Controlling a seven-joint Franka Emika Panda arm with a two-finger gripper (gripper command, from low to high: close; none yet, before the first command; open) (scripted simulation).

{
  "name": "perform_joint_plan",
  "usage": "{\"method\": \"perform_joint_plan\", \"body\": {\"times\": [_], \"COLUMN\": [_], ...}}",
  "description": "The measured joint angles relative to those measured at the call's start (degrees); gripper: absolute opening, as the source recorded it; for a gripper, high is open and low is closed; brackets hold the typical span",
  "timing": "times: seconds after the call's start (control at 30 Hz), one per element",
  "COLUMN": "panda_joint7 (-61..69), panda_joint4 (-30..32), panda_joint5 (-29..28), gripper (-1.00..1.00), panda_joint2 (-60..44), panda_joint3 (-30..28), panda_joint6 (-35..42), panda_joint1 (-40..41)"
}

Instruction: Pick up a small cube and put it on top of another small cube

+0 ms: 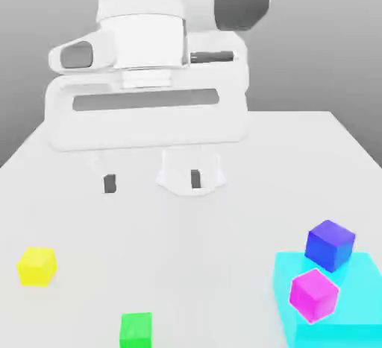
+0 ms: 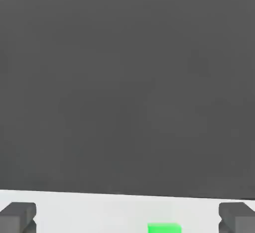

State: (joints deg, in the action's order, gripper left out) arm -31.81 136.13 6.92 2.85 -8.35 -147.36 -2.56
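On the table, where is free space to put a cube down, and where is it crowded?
The table is bare between the yellow cube and the cyan block, beyond the green cube. The cyan block is crowded: the blue cube and the magenta cube sit there.

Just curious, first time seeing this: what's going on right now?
Gripper open, empty, above table. Green cube untouched, alone. Nothing in the way.

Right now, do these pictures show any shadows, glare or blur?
Exterior view: flat, even light, no glare; the green cube and yellow cube cast almost no shadow on the table. Hand view: mostly plain dark grey backdrop, with soft edges on the hand fingers.
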Motion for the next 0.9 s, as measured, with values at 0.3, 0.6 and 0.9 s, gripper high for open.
{"method": "perform_joint_plan", "body": {"times": [0.3, 0.6, 0.9], "panda_joint7": [3.8, 6.0, 4.9], "panda_joint4": [1.9, 0.2, 2.6], "panda_joint5": [-0.1, 2.3, -1.2], "gripper": [0.00, -1.00, -1.00], "panda_joint2": [-18.4, -28.8, -18.3], "panda_joint3": [-0.8, 1.7, 1.6], "panda_joint6": [-7.1, -14.5, -6.5], "panda_joint1": [1.9, 4.1, 1.4]}}
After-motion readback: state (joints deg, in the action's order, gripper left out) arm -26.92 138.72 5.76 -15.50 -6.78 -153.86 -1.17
